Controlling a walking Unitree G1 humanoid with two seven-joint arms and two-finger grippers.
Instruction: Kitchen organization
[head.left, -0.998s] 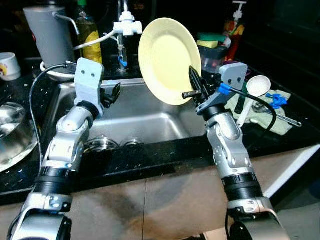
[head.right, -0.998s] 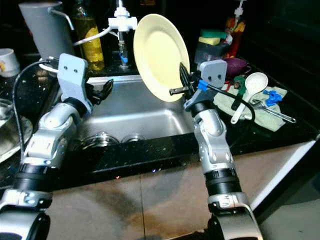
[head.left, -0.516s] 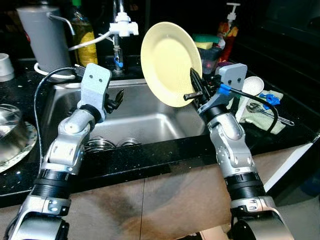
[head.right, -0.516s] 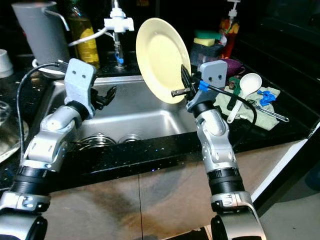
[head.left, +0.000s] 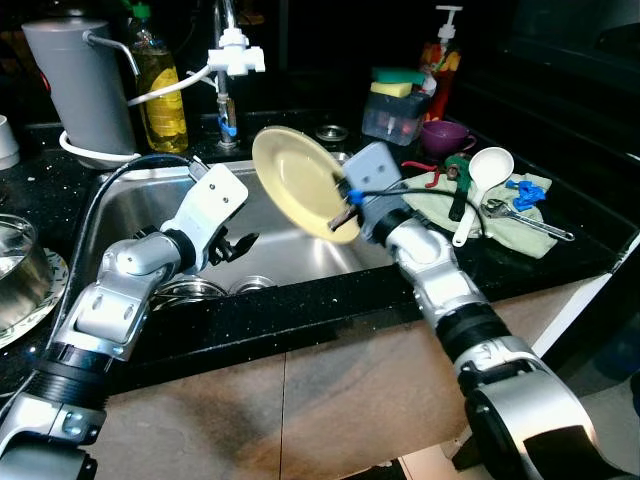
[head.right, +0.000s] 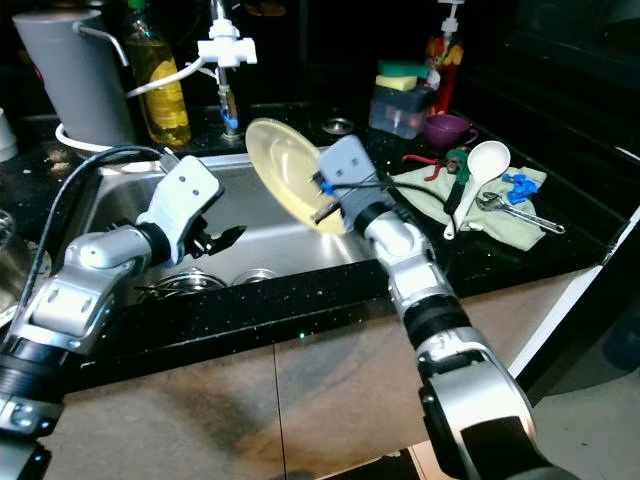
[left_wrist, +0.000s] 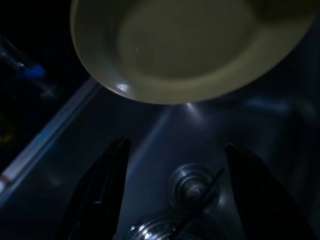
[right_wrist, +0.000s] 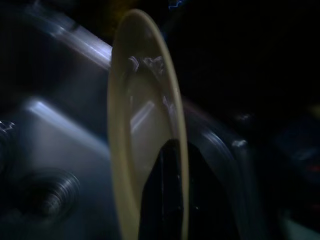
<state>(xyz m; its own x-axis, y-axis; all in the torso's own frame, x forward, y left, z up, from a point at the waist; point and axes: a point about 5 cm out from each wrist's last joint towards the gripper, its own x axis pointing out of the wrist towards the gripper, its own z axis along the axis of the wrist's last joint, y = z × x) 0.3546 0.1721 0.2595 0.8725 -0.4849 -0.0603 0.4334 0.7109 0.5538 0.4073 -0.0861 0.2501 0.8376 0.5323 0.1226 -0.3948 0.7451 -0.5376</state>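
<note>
The two black fingers (left_wrist: 100, 195) of the left gripper (left_wrist: 172, 192) are seen spread apart above the steel sink (left_wrist: 260, 125). A pale yellow plate (left_wrist: 185, 45) is held over its drain (left_wrist: 192, 187).

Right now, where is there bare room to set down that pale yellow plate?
The steel sink floor under the pale yellow plate, held by the right gripper, is bare. Its front left corner holds the drain and metal pieces, near the open left gripper. The green cloth is crowded with utensils.
</note>
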